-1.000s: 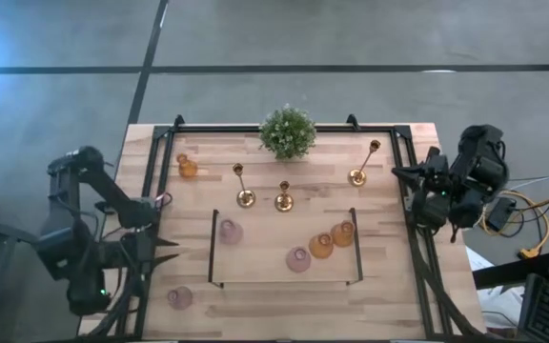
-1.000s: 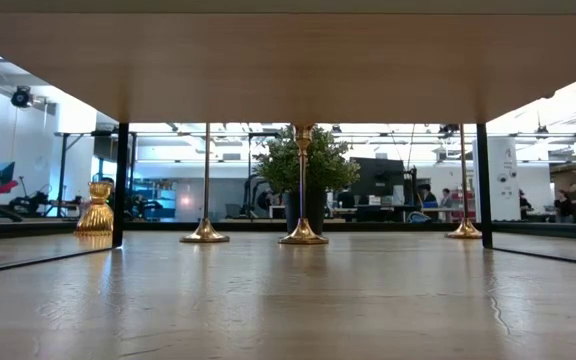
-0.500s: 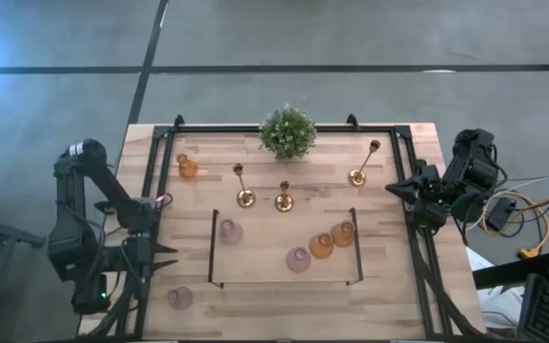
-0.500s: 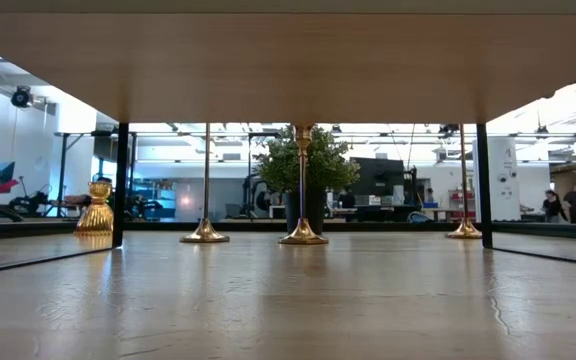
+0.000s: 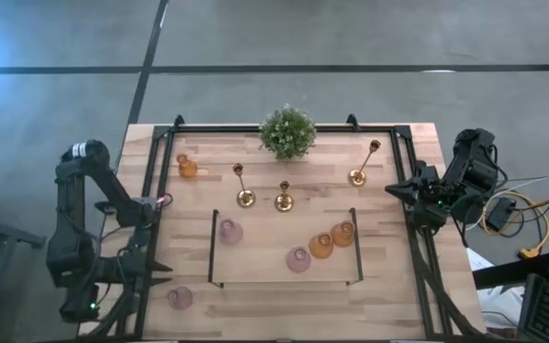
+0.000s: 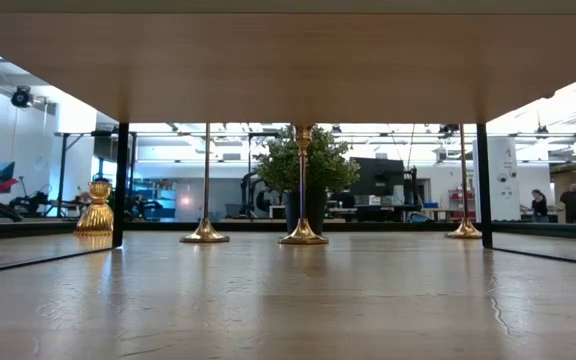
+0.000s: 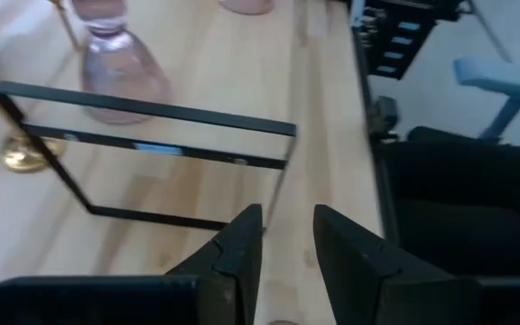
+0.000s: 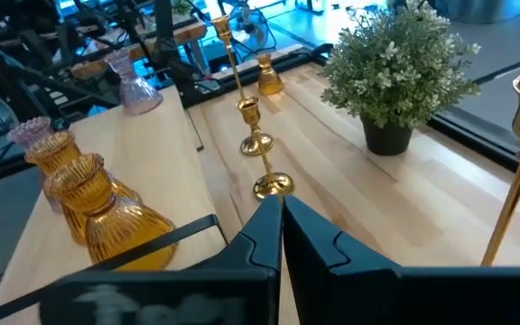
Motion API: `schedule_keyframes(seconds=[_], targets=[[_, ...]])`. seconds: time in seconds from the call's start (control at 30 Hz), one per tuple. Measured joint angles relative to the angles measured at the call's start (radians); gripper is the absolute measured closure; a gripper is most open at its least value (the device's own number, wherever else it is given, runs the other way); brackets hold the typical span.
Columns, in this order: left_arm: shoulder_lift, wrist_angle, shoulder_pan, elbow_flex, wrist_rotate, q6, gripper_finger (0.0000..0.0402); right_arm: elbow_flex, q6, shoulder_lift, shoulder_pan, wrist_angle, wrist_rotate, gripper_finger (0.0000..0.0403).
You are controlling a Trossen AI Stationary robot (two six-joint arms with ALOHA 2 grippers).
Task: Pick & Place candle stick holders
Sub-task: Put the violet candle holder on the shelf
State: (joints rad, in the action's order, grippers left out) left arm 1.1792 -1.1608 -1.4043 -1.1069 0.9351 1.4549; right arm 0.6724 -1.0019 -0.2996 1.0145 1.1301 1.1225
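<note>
Three gold candlesticks [image 5: 244, 187], [image 5: 283, 196], [image 5: 362, 164] stand on their round bases across the table's far half. An amber cup [image 5: 188, 168] sits far left, and two amber cups [image 5: 321, 245], [image 5: 342, 232] stand right of centre. Pink cups [image 5: 230, 231], [image 5: 298, 258], [image 5: 179, 297] also stand on the table. My left gripper [image 5: 156, 273], [image 7: 287, 221] is open over the table's left edge and holds nothing. My right gripper [image 5: 390, 189], [image 8: 281, 206] is shut at the right edge, near the rightmost candlestick.
A bushy green potted plant [image 5: 287, 131] stands at the far middle. A black wire frame [image 5: 284, 282] encloses the table's near centre, and black rails [image 5: 151, 191] run along the sides. The low view shows candlestick bases [image 6: 303, 235], an amber cup [image 6: 96, 208] and the plant.
My left gripper has gone down and toward the table's near edge along the left side, rolling as it went; its finger gap looks unchanged. My right gripper has tipped a little at the right edge, then kept still. No candle stick holder has moved.
</note>
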Motion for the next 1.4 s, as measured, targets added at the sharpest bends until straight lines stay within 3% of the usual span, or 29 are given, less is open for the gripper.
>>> schedule_keyframes(seconds=[0.37, 0.93, 1.17, 1.4], targets=[[0.028, 0.103, -0.035, 0.012, -0.097, -0.070, 0.0296, 0.004, 0.014, -0.003, 0.000, -0.003, 0.000, 0.0394], [0.035, 0.462, -0.043, 0.202, -0.435, 0.236, 0.0296, 0.004, 0.012, -0.003, 0.000, -0.006, 0.000, 0.0394], [0.037, 0.592, -0.034, 0.295, -0.506, 0.320, 0.0296, 0.004, 0.012, -0.003, 0.000, -0.007, 0.000, 0.0394], [0.040, 0.717, -0.006, 0.389, -0.508, 0.305, 0.0296, 0.004, 0.011, -0.003, 0.000, -0.006, 0.000, 0.0394]])
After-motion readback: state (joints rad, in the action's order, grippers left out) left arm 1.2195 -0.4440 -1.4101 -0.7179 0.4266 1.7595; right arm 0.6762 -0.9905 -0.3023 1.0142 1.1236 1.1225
